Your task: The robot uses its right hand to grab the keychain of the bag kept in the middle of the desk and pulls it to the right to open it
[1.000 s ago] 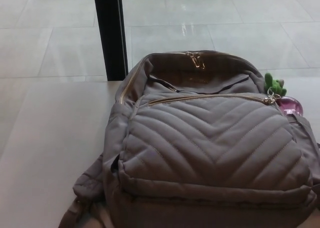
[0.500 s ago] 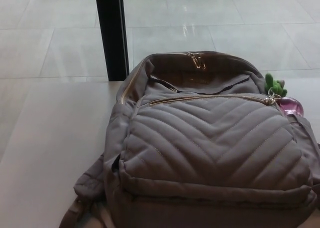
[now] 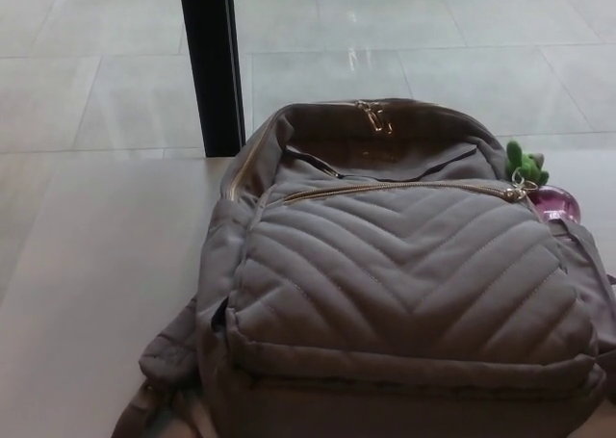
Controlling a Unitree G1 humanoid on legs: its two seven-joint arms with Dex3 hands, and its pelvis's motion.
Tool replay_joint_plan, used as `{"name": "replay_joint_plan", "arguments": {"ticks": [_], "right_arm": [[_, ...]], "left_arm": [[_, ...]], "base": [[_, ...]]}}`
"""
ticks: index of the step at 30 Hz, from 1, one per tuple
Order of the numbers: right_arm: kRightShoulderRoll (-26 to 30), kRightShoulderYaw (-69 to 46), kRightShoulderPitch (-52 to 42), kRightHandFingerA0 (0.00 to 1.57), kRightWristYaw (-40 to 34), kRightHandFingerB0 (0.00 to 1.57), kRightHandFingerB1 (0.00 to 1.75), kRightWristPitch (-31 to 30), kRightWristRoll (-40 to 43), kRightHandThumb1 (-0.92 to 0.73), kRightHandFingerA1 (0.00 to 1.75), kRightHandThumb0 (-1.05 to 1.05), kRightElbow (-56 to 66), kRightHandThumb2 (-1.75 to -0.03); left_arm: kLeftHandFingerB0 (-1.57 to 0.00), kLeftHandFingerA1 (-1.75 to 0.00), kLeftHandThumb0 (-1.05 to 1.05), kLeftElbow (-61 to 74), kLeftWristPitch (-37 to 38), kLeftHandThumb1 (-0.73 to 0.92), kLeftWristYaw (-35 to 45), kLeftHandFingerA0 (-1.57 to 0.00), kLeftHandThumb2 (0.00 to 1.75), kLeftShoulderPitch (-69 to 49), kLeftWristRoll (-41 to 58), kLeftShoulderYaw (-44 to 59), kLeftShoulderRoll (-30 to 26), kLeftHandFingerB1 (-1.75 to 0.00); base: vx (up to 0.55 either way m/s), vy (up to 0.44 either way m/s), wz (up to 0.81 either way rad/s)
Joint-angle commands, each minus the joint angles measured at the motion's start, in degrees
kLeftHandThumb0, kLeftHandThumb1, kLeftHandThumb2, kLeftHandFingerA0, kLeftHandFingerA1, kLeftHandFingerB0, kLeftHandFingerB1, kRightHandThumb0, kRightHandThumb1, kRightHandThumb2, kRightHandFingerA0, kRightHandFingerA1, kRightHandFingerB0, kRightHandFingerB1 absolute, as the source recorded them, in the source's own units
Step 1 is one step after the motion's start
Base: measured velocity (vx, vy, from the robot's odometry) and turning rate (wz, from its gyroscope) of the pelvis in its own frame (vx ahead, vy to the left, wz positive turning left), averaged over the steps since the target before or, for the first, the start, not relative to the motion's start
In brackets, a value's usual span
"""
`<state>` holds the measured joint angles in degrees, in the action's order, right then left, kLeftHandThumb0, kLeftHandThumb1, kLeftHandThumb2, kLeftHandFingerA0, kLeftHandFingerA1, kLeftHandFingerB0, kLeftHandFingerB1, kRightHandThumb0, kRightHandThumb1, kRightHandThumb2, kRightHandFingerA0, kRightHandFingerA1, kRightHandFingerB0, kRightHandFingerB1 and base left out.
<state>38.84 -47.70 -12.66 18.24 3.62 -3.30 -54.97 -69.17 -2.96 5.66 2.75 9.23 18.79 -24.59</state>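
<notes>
One grey quilted bag [image 3: 404, 294] lies across the middle of the pale desk [image 3: 87, 294], its gold zipper [image 3: 404, 185] running to the bag's two o'clock corner. At that end hangs the keychain [image 3: 532, 173], a green figure with a pink charm, nothing covering it. A black post [image 3: 212, 63] stands at eleven o'clock beyond the desk. Neither hand shows in the head view.

A grey quilted bag [image 3: 404, 294] lies flat on the desk, its front zip at the right end, where a green keychain [image 3: 526, 164] hangs.
</notes>
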Motion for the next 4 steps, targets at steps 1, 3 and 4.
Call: {"name": "replay_joint_plan", "arguments": {"ticks": [1, 3, 4], "right_arm": [[-3.5, 1.0, -1.2, 0.32, -3.0, 0.14, 0.46, -2.8, 5.6, -0.5, 0.69, -0.58, -1.5, -0.88], [-3.7, 2.1, -0.7, 0.41, -3.6, 0.17, 0.47, -2.6, 5.7, -0.51, 0.71, -0.61, -1.8, -0.88], [-3.7, 2.1, -0.7, 0.41, -3.6, 0.17, 0.47, -2.6, 5.7, -0.51, 0.71, -0.61, -1.8, -0.88]], "left_arm": [[-0.52, -1.22, -0.96, -0.5, 0.1, 0.67, 4.1, -0.61, 1.45, -3.3, 0.6, 0.3, -0.2, -1.08], [-0.53, -1.23, -0.94, -0.2, 0.1, 0.66, 4.3, -0.66, 1.46, -3.8, 0.4, 0.3, -0.5, -1.07], [-0.53, -1.23, -0.94, -0.2, 0.1, 0.66, 4.3, -0.66, 1.46, -3.8, 0.4, 0.3, -0.5, -1.07]], "base": [[0.0, 0.0, 0.0], [0.0, 0.0, -0.03], [0.0, 0.0, 0.0]]}}
